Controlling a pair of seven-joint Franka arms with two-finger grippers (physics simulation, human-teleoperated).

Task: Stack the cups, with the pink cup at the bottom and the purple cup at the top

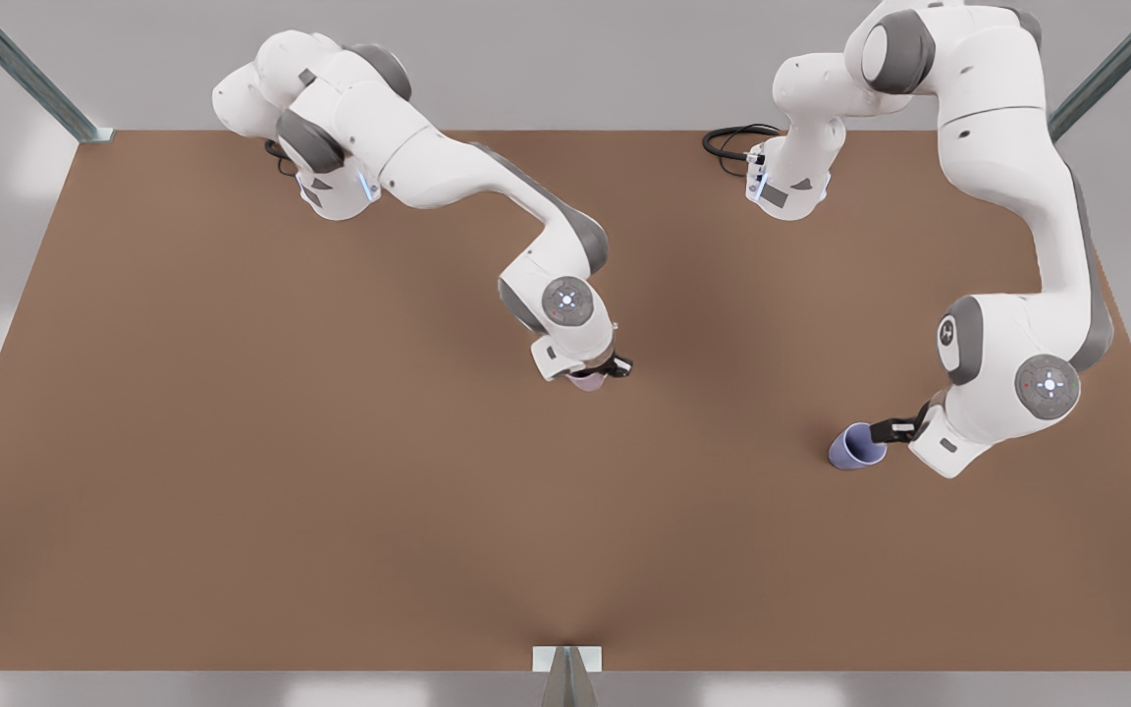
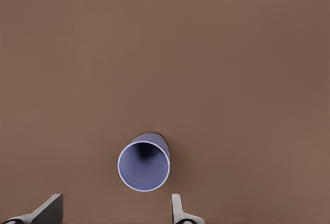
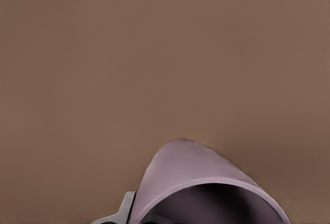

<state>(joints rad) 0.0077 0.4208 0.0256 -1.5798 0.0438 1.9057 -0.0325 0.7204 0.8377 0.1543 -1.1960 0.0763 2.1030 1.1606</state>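
Note:
The purple cup (image 1: 856, 447) stands on the brown table (image 1: 232, 442) at the front view's right; in the left wrist view the purple cup (image 2: 144, 165) shows its open mouth. My left gripper (image 1: 894, 429) hovers right beside it, open, and the left gripper (image 2: 116, 201) has its fingertips (image 2: 51, 207) spread wide just short of the rim. Near the table's middle, my right gripper (image 1: 605, 371) is shut on the pink cup (image 1: 587, 381). That pink cup (image 3: 206, 183) hangs tilted close under the wrist camera, one finger (image 3: 125, 211) against its outer wall.
Both arm bases stand at the table's far edge, with a black cable (image 1: 727, 142) by one of them. Metal frame posts (image 1: 565, 668) rise at the near edge and the far corners. Bare brown tabletop lies between the two cups.

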